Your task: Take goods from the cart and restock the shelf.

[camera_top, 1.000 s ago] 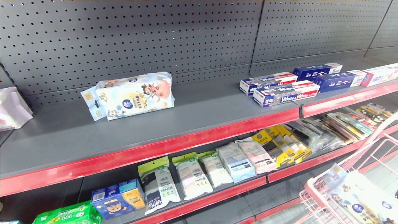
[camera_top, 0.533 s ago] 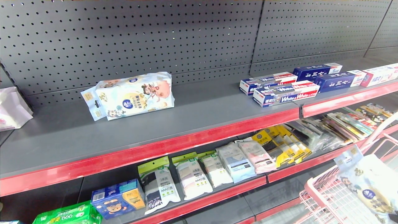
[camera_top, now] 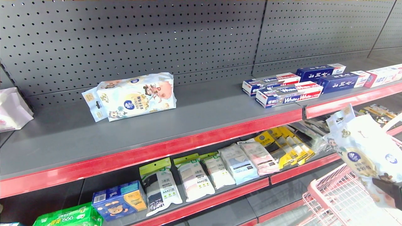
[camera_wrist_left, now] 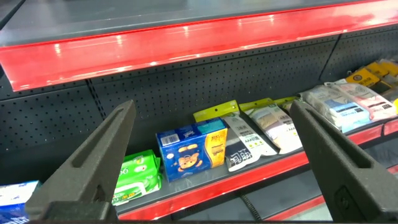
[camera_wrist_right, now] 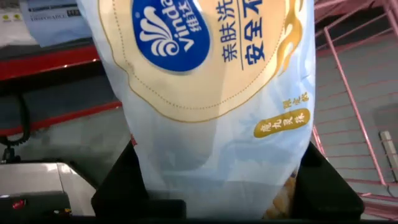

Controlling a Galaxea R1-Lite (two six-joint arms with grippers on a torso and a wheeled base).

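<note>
Glossy plastic tissue pack (camera_top: 361, 147), matt metal shelf (camera_top: 204, 106), coated wire cart (camera_top: 314, 188)

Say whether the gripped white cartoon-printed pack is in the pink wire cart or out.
Out: right gripper holds the white cartoon-printed pack up over the pink wire cart.

A shop: red-edged pegboard shelves (camera_top: 201, 108) with toothpaste boxes (camera_top: 288, 94), a pink wire cart (camera_top: 315, 192).

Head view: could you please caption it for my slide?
Right gripper holds a tissue pack above the pink cart, before the shelf.
</note>
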